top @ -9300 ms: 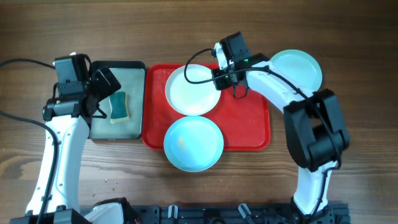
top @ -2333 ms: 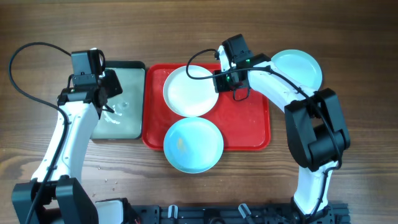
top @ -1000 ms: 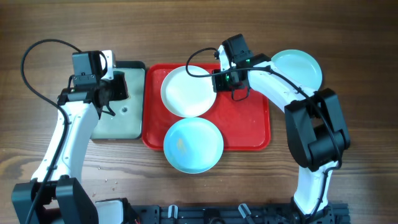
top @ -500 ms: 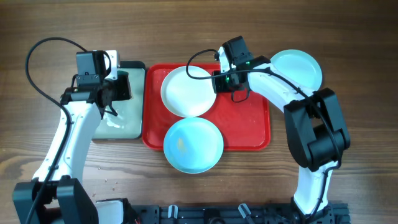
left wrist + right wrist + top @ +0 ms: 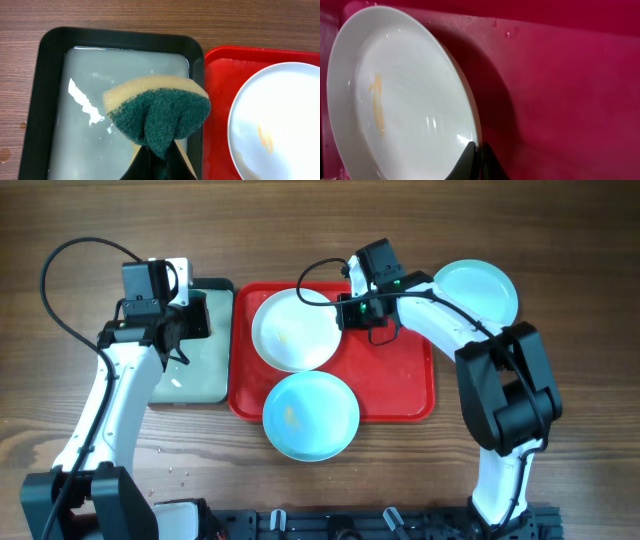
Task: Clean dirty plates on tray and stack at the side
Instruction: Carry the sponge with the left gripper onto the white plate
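White plate (image 5: 293,330), orange-smeared, at the far end of the red tray (image 5: 400,385). Right rim pinched and tipped up by the right gripper (image 5: 476,150). Left gripper (image 5: 159,155) clamps a green-and-yellow sponge (image 5: 157,112) over the black-rimmed water tray (image 5: 44,100). The plate lies just to its right, so the left arm looks set to wipe.

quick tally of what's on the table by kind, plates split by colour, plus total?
white plate: 1
cyan plates: 2
red tray: 1
black tray: 1
sponge: 1
Total: 6
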